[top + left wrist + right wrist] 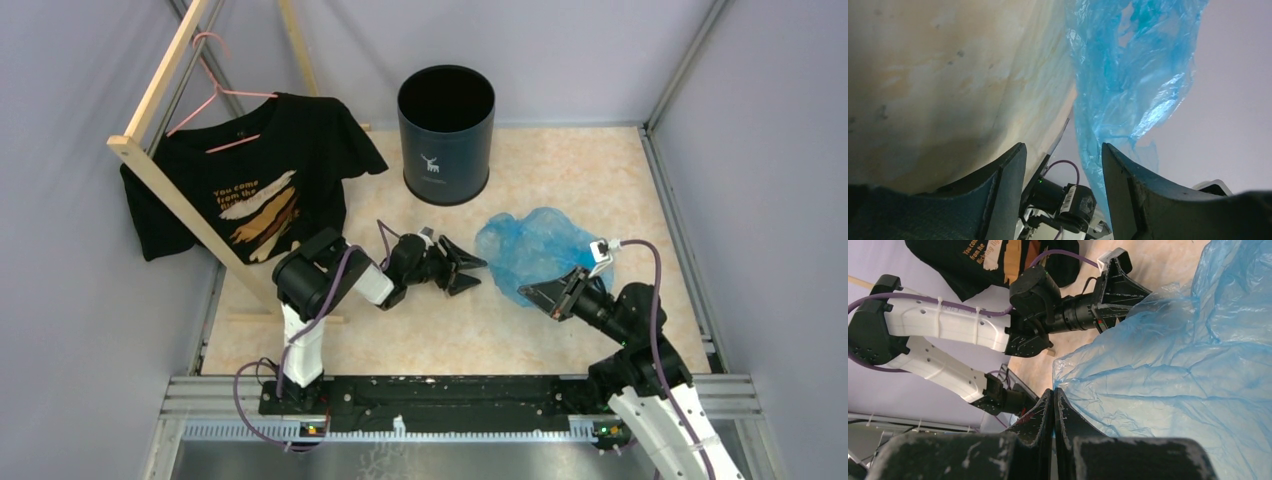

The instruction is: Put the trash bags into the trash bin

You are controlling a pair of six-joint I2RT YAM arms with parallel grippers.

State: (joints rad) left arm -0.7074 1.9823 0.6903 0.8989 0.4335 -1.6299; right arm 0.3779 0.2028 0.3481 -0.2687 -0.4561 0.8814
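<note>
The right gripper [1054,391] is closed upon the edge of the crumpled blue trash bag [533,250], which hangs over the beige marbled table [420,335] in front and right of the trash bin [446,150]. The left gripper [476,277] is spread apart beside the bag. Lilac walls [560,50] are seen behind the bin, whose inside is lost in darkness.

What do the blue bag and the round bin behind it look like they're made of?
trash bag: thin plastic film, translucent light blue and glossy; it crinkles into sharp folds and catches highlights.
trash bin: smooth, dark cylinder wall with a slight satin sheen and a printed white deer logo. It could be painted metal or hard plastic; the look leaves that open.
</note>
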